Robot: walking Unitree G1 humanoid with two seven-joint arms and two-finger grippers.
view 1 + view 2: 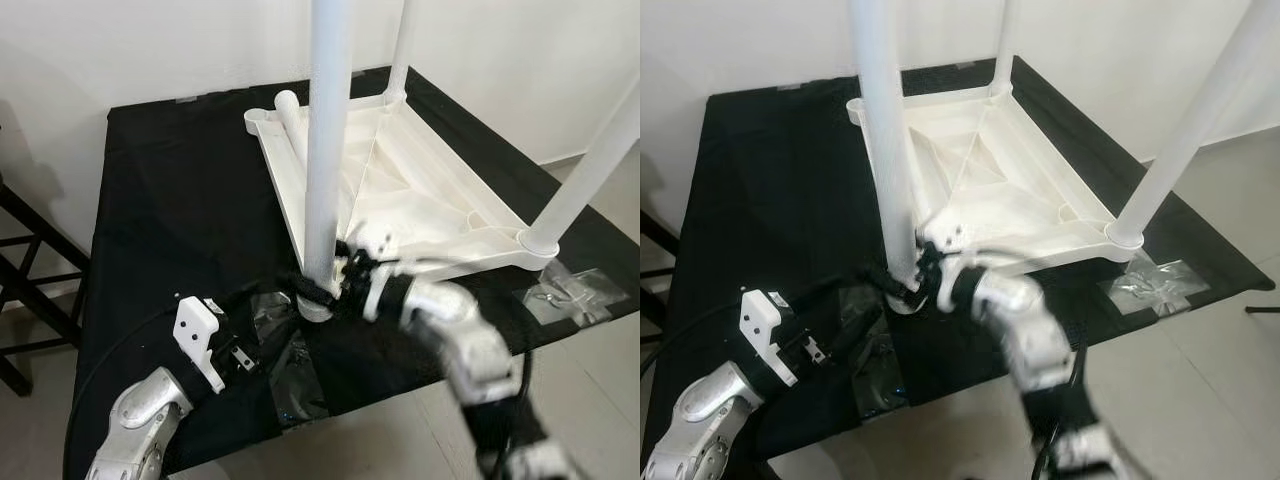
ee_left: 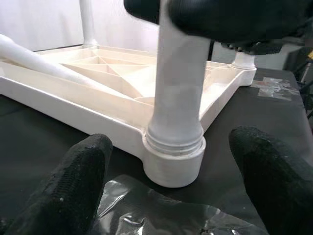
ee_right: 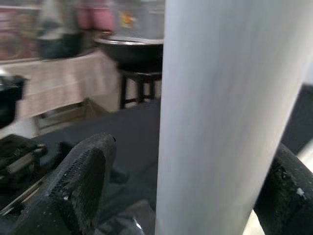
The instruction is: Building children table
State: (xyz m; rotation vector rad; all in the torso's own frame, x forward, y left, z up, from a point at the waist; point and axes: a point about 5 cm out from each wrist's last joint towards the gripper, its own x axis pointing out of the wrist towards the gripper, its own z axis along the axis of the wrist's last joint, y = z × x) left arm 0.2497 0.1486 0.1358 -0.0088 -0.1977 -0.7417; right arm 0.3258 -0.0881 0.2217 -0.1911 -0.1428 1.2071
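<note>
A white children's table (image 1: 430, 200) lies upside down on a black-covered table (image 1: 170, 200). The near leg (image 1: 328, 130) stands upright in its corner socket (image 1: 320, 308). My right gripper (image 1: 336, 280) reaches in from the right and straddles this leg just above the socket. In the right wrist view the leg (image 3: 230, 112) stands between the fingers (image 3: 83, 181), with a gap on one side. My left gripper (image 2: 171, 147) is open, low on the cloth just in front of the socket (image 2: 173, 164). Two more legs (image 1: 590, 170) stand upright and a fourth (image 1: 292, 115) lies inside the tabletop.
Crumpled clear plastic (image 1: 290, 370) lies on the cloth under my left gripper. A small clear bag of parts (image 1: 575, 290) sits at the cloth's right edge. A black stand (image 1: 25, 260) is on the left, a white wall behind, pale floor to the right.
</note>
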